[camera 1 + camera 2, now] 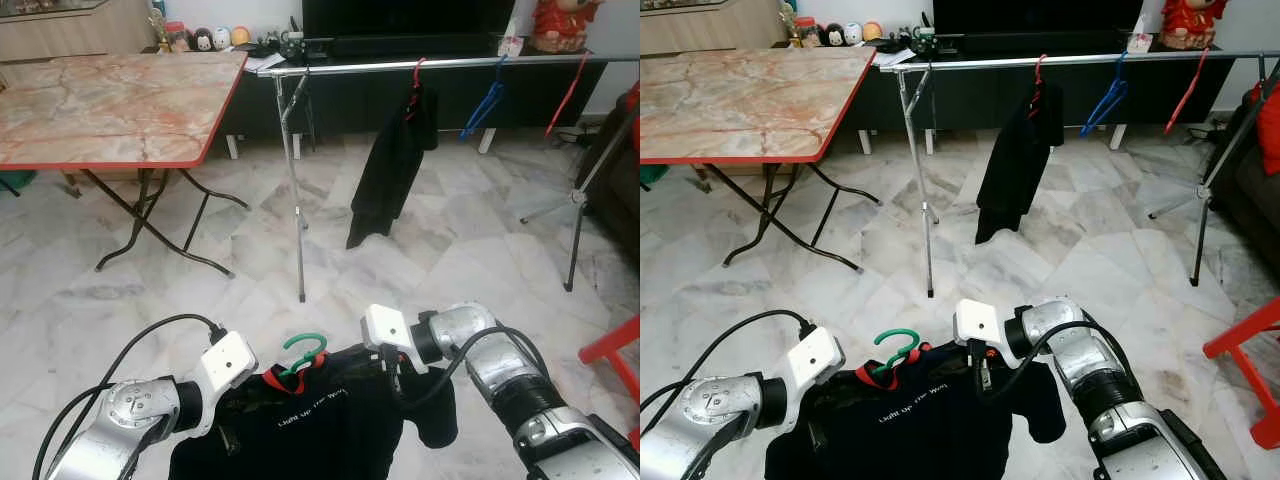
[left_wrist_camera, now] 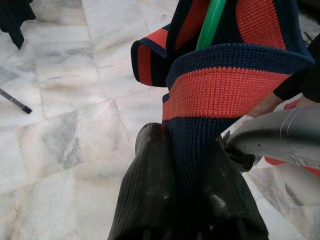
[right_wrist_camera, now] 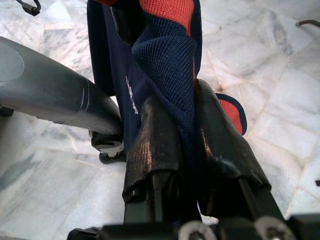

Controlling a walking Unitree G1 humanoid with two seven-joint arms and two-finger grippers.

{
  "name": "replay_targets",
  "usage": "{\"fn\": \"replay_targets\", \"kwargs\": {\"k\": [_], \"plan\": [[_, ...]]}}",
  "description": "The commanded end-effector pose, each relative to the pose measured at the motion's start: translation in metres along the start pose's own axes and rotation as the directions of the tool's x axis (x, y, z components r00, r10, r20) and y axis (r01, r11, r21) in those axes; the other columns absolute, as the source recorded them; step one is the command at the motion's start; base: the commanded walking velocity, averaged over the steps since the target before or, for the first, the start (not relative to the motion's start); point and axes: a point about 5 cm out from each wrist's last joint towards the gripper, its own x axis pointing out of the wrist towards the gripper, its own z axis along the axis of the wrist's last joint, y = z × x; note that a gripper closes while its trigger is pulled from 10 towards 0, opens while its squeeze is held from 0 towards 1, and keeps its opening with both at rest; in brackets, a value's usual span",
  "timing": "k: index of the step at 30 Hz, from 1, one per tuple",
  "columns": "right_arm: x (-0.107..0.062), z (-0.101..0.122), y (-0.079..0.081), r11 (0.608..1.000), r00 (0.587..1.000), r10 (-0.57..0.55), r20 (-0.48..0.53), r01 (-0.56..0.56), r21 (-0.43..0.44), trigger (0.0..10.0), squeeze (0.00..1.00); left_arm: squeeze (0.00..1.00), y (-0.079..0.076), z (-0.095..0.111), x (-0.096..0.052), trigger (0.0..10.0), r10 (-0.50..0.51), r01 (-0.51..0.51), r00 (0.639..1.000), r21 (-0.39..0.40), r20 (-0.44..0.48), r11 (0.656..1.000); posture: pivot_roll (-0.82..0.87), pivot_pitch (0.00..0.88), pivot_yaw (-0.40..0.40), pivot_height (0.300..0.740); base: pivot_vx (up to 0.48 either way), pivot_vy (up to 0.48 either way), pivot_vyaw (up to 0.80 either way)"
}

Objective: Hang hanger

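Where marble floor [image 1: 450, 270] spreads, clothes rail [image 1: 440, 64].

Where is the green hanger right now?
The green hanger pokes up from the dark shirt held low between the left gripper and right gripper, well short of the rail.
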Motion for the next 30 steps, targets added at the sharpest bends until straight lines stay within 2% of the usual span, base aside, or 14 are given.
{"fn": "replay_targets", "kwargs": {"k": [1,2,3,4,12,18,22,25,28,29,30], "plan": [[0.000,0.013,-0.006,1.000,0.999,-0.001,0.047,0.002,-0.030,10.0,0.00,0.00,0.000,0.008,-0.001,0.0,-0.009,0.009,1.000,0.014,0.023,1.000,0.03,0.023,0.023,0.740,0.000,0.000,0.00],[0.000,0.014,-0.006,1.000,0.999,0.002,0.048,-0.001,-0.028,10.0,0.51,0.00,0.000,0.008,-0.001,0.0,-0.010,0.010,1.000,0.016,0.023,1.000,0.03,0.025,0.022,0.740,0.000,0.000,0.00],[0.000,0.014,-0.006,1.000,0.999,0.002,0.048,-0.001,-0.028,10.0,0.51,0.00,0.000,0.008,-0.001,0.0,-0.010,0.010,1.000,0.016,0.023,1.000,0.03,0.025,0.022,0.740,0.000,0.000,0.00],[0.000,0.014,-0.006,1.000,0.999,0.002,0.050,-0.001,-0.026,10.0,1.00,0.00,0.000,0.009,0.000,0.0,-0.009,0.009,1.000,0.018,0.024,1.000,0.03,0.024,0.022,0.740,0.000,0.000,0.00],[-0.012,0.017,-0.012,0.999,0.999,-0.014,0.031,0.015,-0.039,10.0,1.00,0.00,0.007,0.001,-0.003,0.0,0.023,-0.022,1.000,0.048,-0.022,0.999,0.02,0.026,0.025,0.740,0.000,0.000,0.00],[-0.014,0.016,-0.012,0.999,1.000,-0.013,0.024,0.014,-0.042,10.0,1.00,0.00,0.008,0.001,-0.003,0.0,0.025,-0.024,0.999,0.046,-0.023,0.999,0.02,0.026,0.025,0.740,0.000,0.000,0.00],[-0.027,0.010,-0.014,0.999,0.999,-0.026,-0.029,0.025,-0.037,10.0,1.00,0.00,0.012,-0.012,-0.013,0.0,0.047,-0.038,0.993,0.081,-0.107,0.996,0.02,0.029,0.024,0.740,0.000,0.000,0.00],[-0.037,0.007,-0.018,0.996,0.995,-0.084,-0.058,0.082,-0.035,10.0,1.00,0.00,0.014,-0.014,-0.019,0.0,0.050,-0.042,0.993,0.074,-0.110,0.996,0.02,0.030,0.025,0.740,0.000,0.000,0.00],[-0.038,0.007,-0.019,0.996,0.994,-0.089,-0.061,0.087,-0.035,10.0,1.00,0.00,0.014,-0.014,-0.020,0.0,0.050,-0.042,0.993,0.074,-0.110,0.996,0.02,0.030,0.025,0.740,0.000,0.000,0.00],[-0.047,0.001,-0.018,0.993,0.989,-0.116,-0.088,0.114,-0.024,10.0,1.00,0.00,0.016,-0.015,-0.028,0.0,0.041,-0.032,0.991,0.072,-0.126,0.997,0.02,0.034,0.024,0.740,0.000,0.000,0.00],[-0.047,0.001,-0.018,0.993,0.989,-0.116,-0.088,0.114,-0.024,10.0,1.00,0.00,0.016,-0.015,-0.028,0.0,0.041,-0.032,0.991,0.072,-0.126,0.997,0.02,0.034,0.024,0.740,0.000,0.000,0.00]]}}
